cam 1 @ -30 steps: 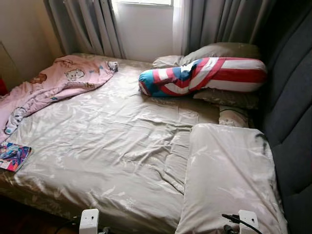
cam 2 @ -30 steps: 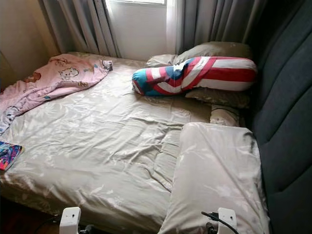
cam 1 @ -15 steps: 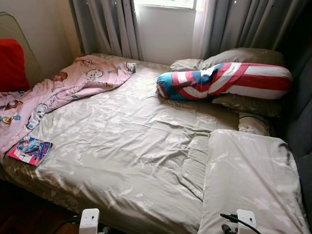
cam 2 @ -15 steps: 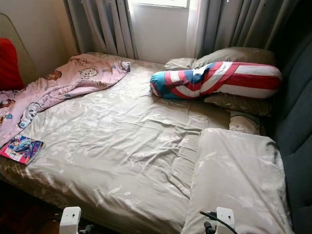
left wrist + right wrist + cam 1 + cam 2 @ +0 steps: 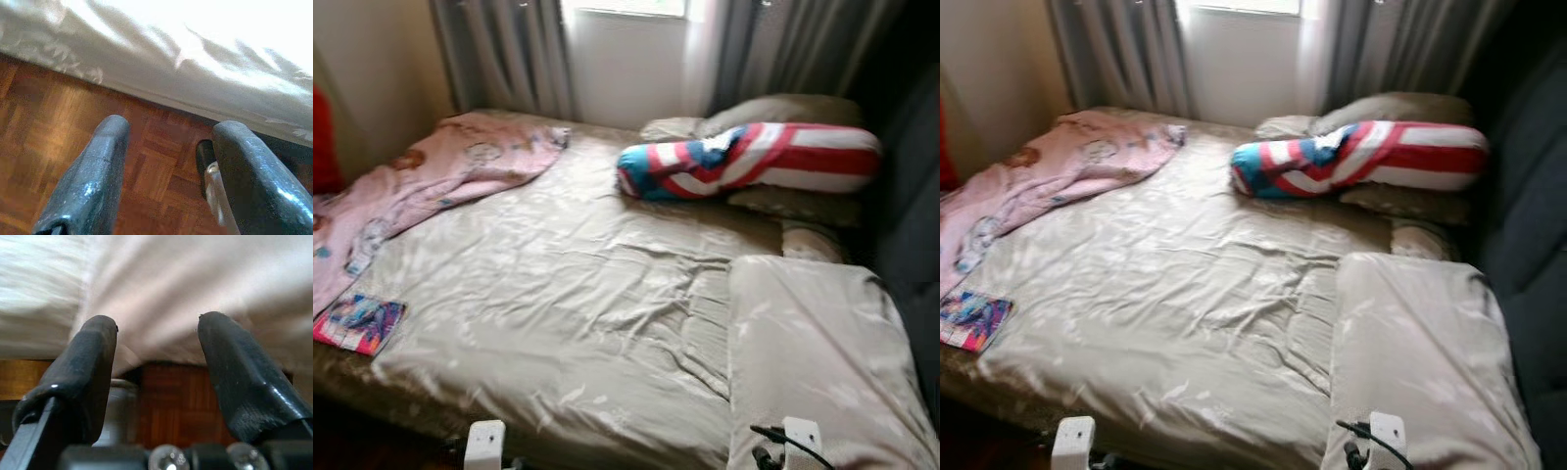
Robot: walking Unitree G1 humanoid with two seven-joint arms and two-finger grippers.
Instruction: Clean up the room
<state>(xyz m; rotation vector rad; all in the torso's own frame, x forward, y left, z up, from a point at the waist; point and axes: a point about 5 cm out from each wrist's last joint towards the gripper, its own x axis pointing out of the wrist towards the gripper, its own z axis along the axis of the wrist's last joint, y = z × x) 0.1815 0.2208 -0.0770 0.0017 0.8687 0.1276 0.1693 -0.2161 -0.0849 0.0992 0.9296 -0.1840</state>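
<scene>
— Anything lying about on the bed [image 5: 568, 294]?
— Pink blanket [image 5: 431, 181] crumpled at ten o'clock, colourful book [image 5: 357, 323] at eight near the edge. Striped bolster [image 5: 749, 162] at one o'clock, long beige pillow [image 5: 813, 352] at four.
— And the grippers?
— Left gripper [image 5: 168, 161] spread wide, empty, above wooden floor [image 5: 58, 132] by the bed's edge. Right gripper [image 5: 156, 377] likewise parted, gripping nothing, low beside the bedding.
</scene>
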